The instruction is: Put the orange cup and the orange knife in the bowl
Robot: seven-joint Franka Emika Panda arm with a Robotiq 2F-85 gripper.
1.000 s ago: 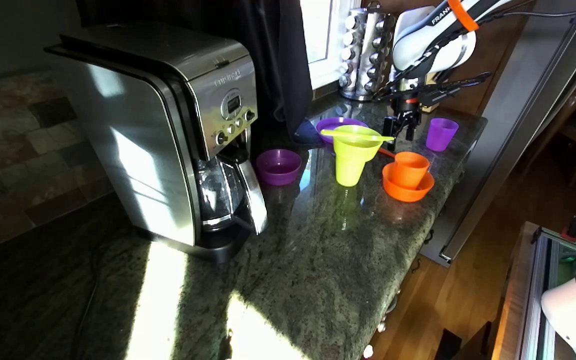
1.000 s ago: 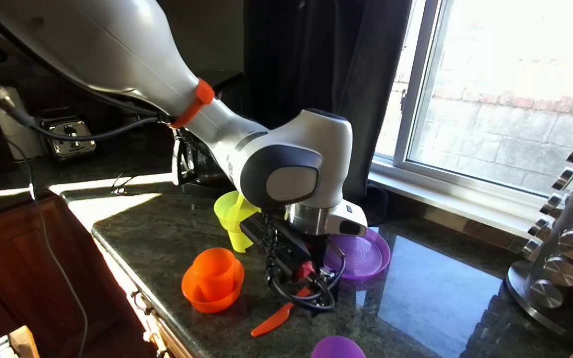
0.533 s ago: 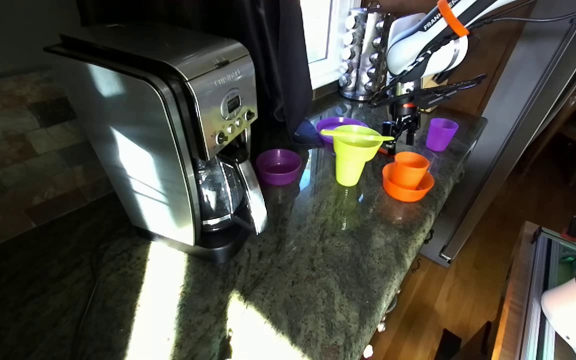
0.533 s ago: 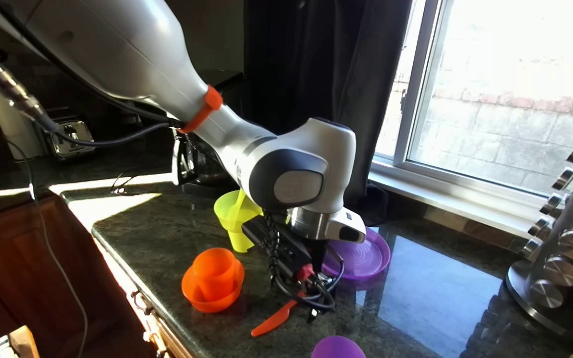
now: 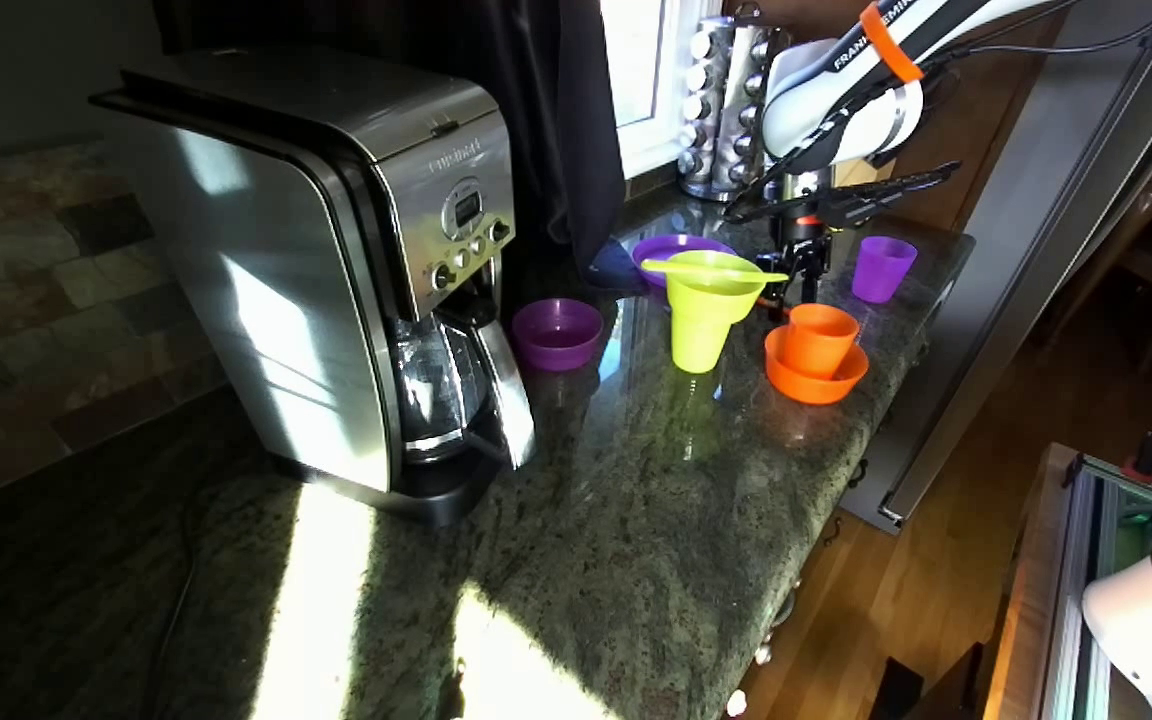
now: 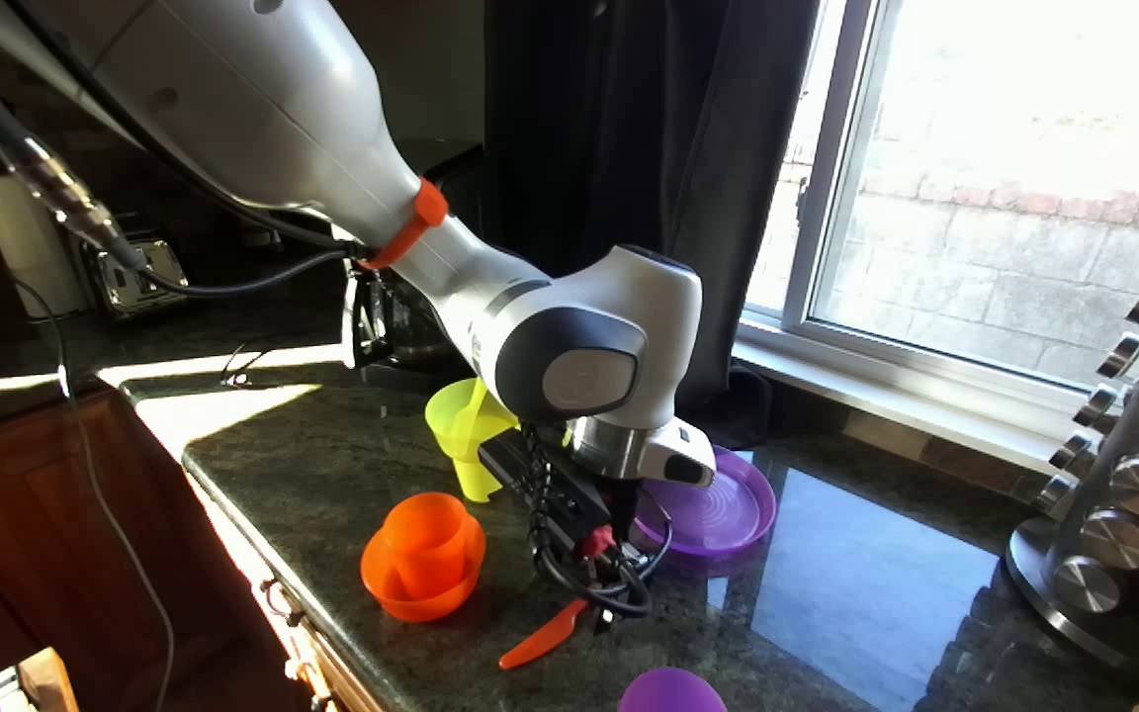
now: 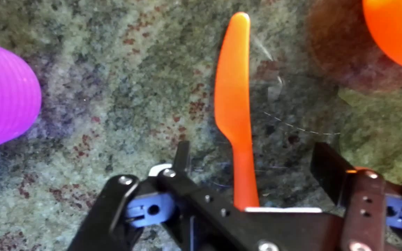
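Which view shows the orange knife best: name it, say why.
The wrist view: the orange knife lies large, blade fully visible, handle partly behind the claw. Both exterior views show it smaller and partly hidden.

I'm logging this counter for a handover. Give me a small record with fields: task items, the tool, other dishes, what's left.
orange cup: in the orange bowl
orange knife: lying on the counter
tool: open, jaws apart on either side of the orange knife in the wrist view, gripping nothing
yellow-green cup: yellow-green utensil across its rim
purple cup: on the counter
purple bowl: on the counter, near the coffee maker
purple plate: on the counter, partly hidden
left: orange knife into the orange bowl
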